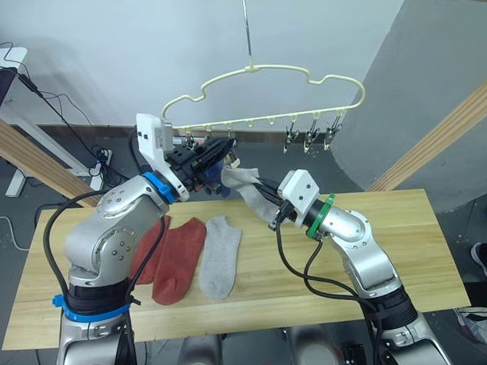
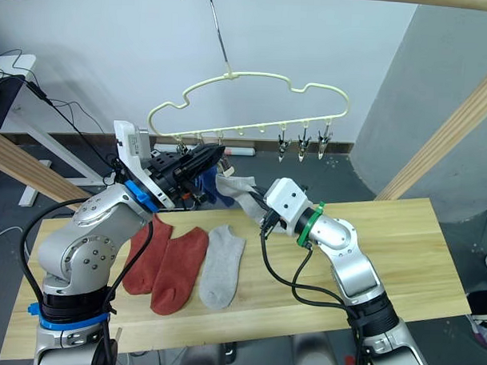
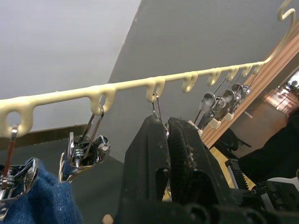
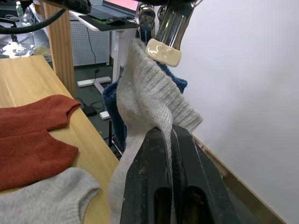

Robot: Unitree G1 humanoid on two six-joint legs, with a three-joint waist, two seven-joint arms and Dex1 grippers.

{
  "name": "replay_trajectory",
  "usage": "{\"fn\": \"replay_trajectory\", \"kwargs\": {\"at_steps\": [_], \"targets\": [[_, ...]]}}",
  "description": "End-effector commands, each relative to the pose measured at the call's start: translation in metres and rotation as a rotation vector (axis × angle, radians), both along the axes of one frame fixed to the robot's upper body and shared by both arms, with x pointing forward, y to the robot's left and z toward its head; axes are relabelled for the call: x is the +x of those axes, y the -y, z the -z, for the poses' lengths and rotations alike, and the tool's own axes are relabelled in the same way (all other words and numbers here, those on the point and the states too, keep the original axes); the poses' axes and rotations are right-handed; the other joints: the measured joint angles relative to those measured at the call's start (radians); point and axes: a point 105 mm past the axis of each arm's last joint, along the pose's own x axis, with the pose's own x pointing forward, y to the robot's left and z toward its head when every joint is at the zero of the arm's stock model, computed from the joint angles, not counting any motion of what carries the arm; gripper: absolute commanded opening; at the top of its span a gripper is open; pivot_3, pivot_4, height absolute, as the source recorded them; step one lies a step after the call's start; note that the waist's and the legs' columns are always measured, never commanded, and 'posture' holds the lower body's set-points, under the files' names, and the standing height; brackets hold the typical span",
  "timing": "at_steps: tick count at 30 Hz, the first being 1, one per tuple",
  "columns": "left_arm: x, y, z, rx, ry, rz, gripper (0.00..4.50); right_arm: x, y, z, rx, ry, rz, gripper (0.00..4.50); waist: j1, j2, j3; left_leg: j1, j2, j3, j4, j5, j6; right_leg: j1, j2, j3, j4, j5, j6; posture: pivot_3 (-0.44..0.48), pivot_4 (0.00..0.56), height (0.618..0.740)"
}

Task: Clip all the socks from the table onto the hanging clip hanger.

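Holding a grey sock (image 4: 154, 107) pinched tight in the right gripper (image 4: 169, 140), stretching up to a clip (image 4: 164, 32) right above. Left gripper (image 3: 166, 135) squeezing that same clip (image 3: 156, 105).

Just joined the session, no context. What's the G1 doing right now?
It is clipping socks onto the cream-yellow wire clip hanger. The right gripper is shut on a light grey knit sock, holding its cuff up to a metal clip. The left gripper is raised at the hanger's clip row. Blue socks already hang there. Two rust-red socks and another grey sock lie on the light wooden table.
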Motion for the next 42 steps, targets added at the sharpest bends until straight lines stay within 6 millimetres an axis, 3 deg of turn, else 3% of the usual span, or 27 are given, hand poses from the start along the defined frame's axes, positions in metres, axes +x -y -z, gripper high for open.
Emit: {"fn": "replay_trajectory", "kwargs": {"at_steps": [1, 19, 29, 35, 38, 41, 42], "targets": [[-0.008, -0.001, -0.012, -0.015, 0.050, 0.016, 0.00, -0.001, 0.001, -0.010, 0.032, 0.023, -0.006, 0.04, 0.000, 0.000, 0.000, 0.000, 0.000, 0.000, 0.000, 0.000, 0.000, 0.000, 0.000, 0.000, 0.000, 0.000, 0.000, -0.207, 0.334, 0.735], [-0.010, 0.001, -0.009, -0.016, 0.044, 0.033, 0.00, 0.000, -0.006, -0.022, 0.099, 0.005, -0.009, 0.04, 0.000, 0.000, 0.000, 0.000, 0.000, 0.000, 0.000, 0.000, 0.000, 0.000, 0.000, 0.000, 0.000, 0.000, 0.000, -0.206, 0.335, 0.735], [-0.012, 0.001, -0.008, -0.019, 0.034, 0.049, 3.05, -0.004, -0.013, -0.022, 0.103, -0.010, -0.047, 0.00, 0.000, 0.000, 0.000, 0.000, 0.001, 0.000, 0.000, 0.000, 0.000, 0.000, 0.000, 0.000, 0.000, 0.000, 0.000, -0.206, 0.334, 0.735], [-0.014, -0.001, -0.005, -0.003, 0.031, 0.046, 3.05, -0.005, -0.018, -0.023, 0.108, -0.020, -0.065, 0.00, 0.000, 0.000, 0.000, 0.000, 0.000, 0.000, 0.000, 0.000, 0.000, 0.000, 0.000, 0.000, 0.000, 0.000, 0.000, -0.202, 0.332, 0.735], [-0.015, -0.002, -0.003, 0.014, 0.034, 0.039, 3.08, -0.006, -0.020, -0.022, 0.091, -0.022, -0.073, 0.64, 0.000, 0.000, 0.000, 0.000, 0.000, 0.000, 0.000, 0.000, 0.000, 0.000, 0.000, 0.000, 0.000, 0.000, 0.000, -0.202, 0.332, 0.735], [-0.017, -0.003, -0.001, 0.033, 0.039, 0.034, 3.08, -0.008, -0.018, -0.017, 0.032, -0.022, -0.086, 1.67, 0.000, 0.000, 0.000, 0.000, 0.001, 0.000, 0.000, 0.000, 0.000, 0.000, 0.000, 0.000, 0.000, 0.000, 0.000, -0.199, 0.331, 0.735], [-0.017, -0.004, 0.000, 0.046, 0.042, 0.031, 3.08, -0.008, -0.016, -0.014, 0.013, -0.027, -0.086, 1.67, 0.000, 0.000, 0.000, 0.000, 0.001, 0.000, 0.000, 0.000, 0.000, 0.000, 0.000, 0.000, 0.000, 0.000, 0.000, -0.199, 0.331, 0.735]]}}
